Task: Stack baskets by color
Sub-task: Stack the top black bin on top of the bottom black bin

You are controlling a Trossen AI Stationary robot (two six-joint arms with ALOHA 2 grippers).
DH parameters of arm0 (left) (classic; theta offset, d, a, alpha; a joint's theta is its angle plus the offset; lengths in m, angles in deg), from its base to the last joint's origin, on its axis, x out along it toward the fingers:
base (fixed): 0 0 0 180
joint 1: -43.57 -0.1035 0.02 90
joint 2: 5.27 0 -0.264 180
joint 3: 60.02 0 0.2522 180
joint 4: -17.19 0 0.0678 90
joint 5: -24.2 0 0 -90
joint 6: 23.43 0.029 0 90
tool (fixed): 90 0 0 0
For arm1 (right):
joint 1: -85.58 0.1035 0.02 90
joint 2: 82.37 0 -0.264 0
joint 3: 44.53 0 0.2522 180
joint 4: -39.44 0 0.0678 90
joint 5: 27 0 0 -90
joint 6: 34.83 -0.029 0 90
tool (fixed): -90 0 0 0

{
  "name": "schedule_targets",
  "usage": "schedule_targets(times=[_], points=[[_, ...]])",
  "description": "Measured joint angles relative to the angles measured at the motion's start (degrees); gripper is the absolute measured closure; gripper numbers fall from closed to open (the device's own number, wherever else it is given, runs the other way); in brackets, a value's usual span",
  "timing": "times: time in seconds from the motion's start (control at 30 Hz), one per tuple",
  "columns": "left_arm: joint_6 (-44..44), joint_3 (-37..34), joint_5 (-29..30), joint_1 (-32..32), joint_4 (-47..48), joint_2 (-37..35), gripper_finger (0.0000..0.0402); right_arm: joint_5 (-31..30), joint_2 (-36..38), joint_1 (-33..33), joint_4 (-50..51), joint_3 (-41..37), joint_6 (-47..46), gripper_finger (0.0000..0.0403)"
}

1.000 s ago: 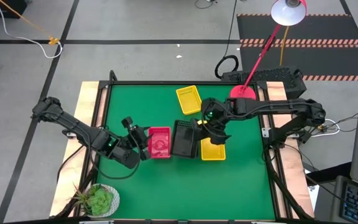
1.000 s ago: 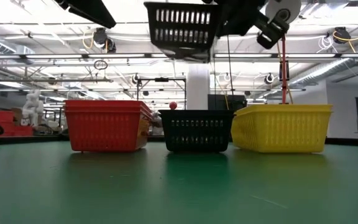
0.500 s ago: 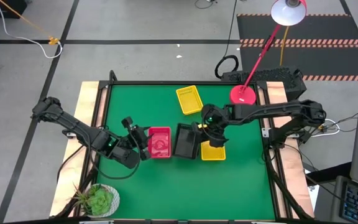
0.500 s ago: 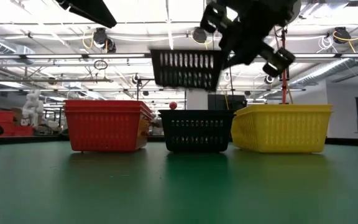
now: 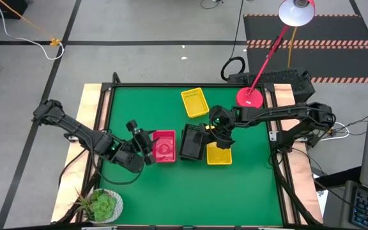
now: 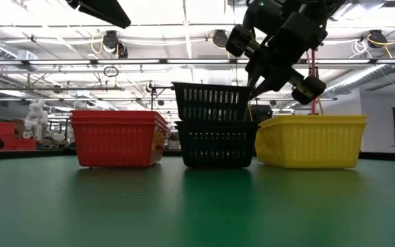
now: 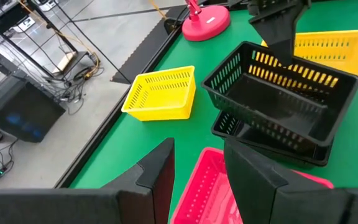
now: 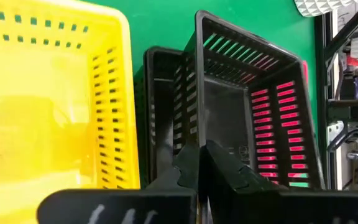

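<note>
1. Right gripper – fingers pressed together on the near wall of a black basket, pinching its rim. In the low view that basket sits just above the black stack, bottom edge at the stack's rim, not yet seated.

2. Left wrist view: the held basket is skewed on the stack below – long axes roughly aligned, but it is twisted a little and shifted off to one side. Coming move turns on this: the basket needs to square up over the stack before it can drop in, I judge.

3. High view: black pair lies mid-table, between the red stack and a yellow stack. Right gripper comes in from the yellow side, touching distance from the yellow rim – a risk of nudging it on release.

4. Lone yellow basket lies well apart, toward the far edge near the lamp base. Its long axis is slanted relative to the others. Right arm is clearly nearer to it.

5. Left gripper – fingers spread, empty, hovering just beside the red stack, waiting.
</note>
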Motion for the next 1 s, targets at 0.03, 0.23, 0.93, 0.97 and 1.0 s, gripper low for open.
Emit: schedule_targets(times=[0.03, 0.23, 0.93, 0.97, 1.0], points=[[0.1, 0.0, 0.0, 0.0, 0.0, 0.0, 0.0261, 0.0, 0.0, -0.2, 0.0, 0.0, 0.1, 0.04], [0.1, 0.0, 0.0, 0.0, -0.1, 0.0, 0.0261, 0.0, 0.0, -0.5, 0.4, -0.1, 0.3, 0.0397], [1.6, 0.0, 0.0, 0.0, -1.5, 0.0, 0.0261, 0.2, 0.0, -0.5, 1.6, -0.1, -2.3, 0.0352], [1.6, 0.0, 0.0, 0.0, -1.5, 0.0, 0.0261, 0.2, 0.0, -0.4, 1.4, -0.1, -2.5, 0.0352], [1.6, 0.0, 0.0, 0.0, -1.5, 0.0, 0.0261, 0.2, 0.0, -0.3, 1.2, -0.1, -2.7, 0.0351]])
